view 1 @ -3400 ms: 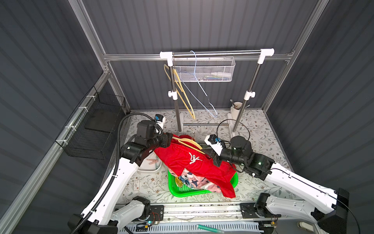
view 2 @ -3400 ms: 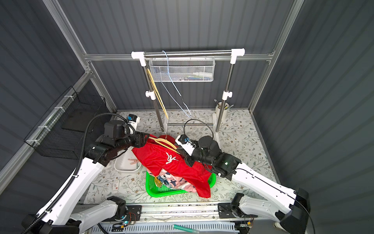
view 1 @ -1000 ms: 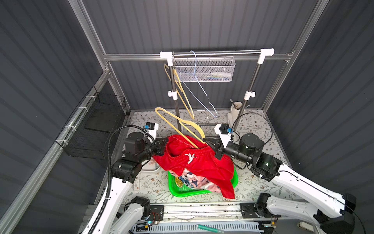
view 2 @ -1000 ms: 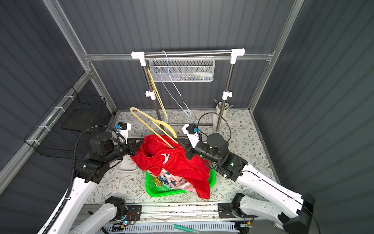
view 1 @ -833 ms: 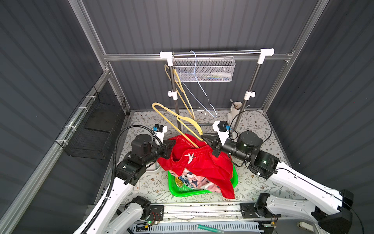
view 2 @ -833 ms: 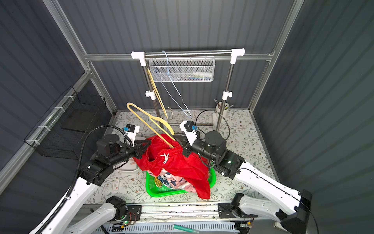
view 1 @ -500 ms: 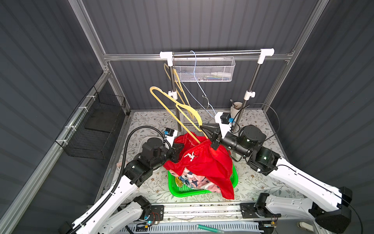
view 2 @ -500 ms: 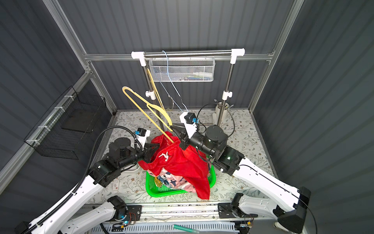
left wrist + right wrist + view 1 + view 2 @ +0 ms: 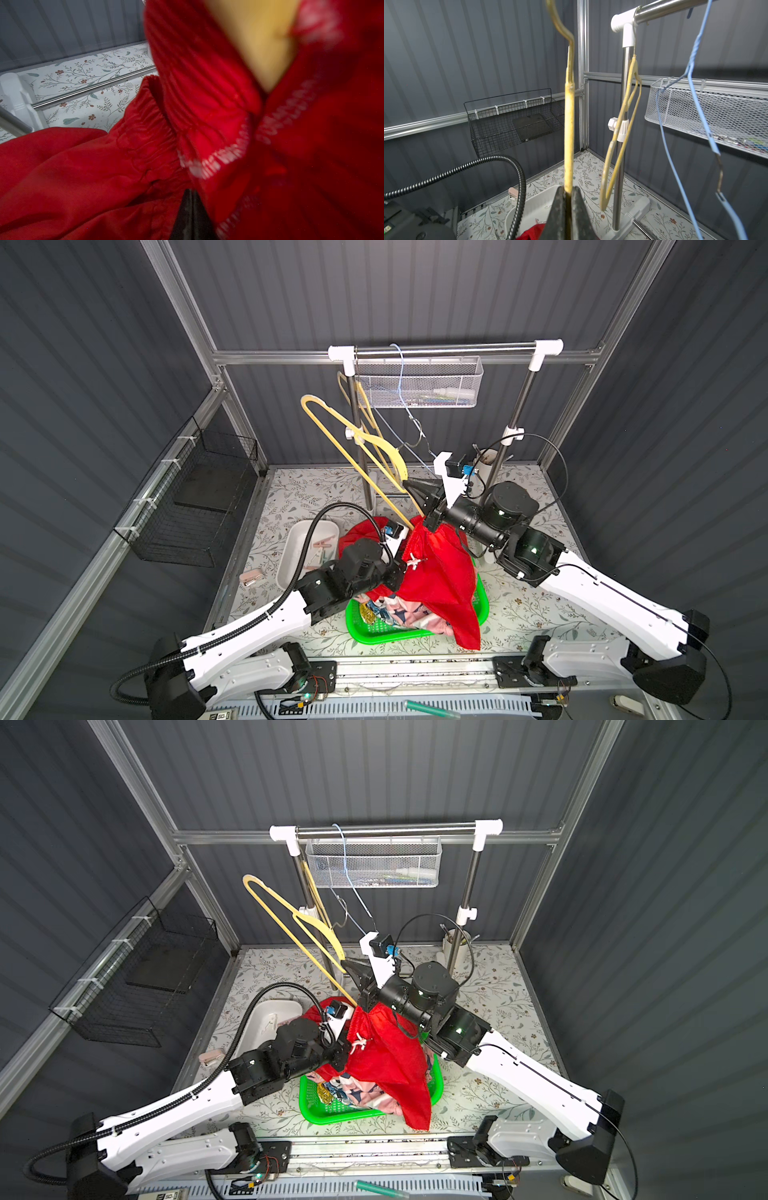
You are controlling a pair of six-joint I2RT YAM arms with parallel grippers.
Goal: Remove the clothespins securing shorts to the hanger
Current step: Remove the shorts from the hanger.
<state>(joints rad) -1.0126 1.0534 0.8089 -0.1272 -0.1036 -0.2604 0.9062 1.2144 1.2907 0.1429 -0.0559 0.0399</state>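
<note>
Standing beside the rig, I see that the right gripper has lifted the yellow hanger within the last few seconds: before, it leaned low over the green basket, and now it points steeply up toward the rail. Its jaws are clamped on the lower end of the hanger. The red shorts went up with it and hang bunched from that end, their lower part trailing over the basket rim, above the pink printed shorts. The left gripper has come across from the side of the white tray. Its jaws are pressed together on the red waistband, close by the white drawstring. Some clothespins lie in the tray. On the hanger I cannot find any pin, because the cloth hides that place. I think the shorts are now stretched between both arms, so either a hidden pin holds them or they are only caught and should slide off.
</note>
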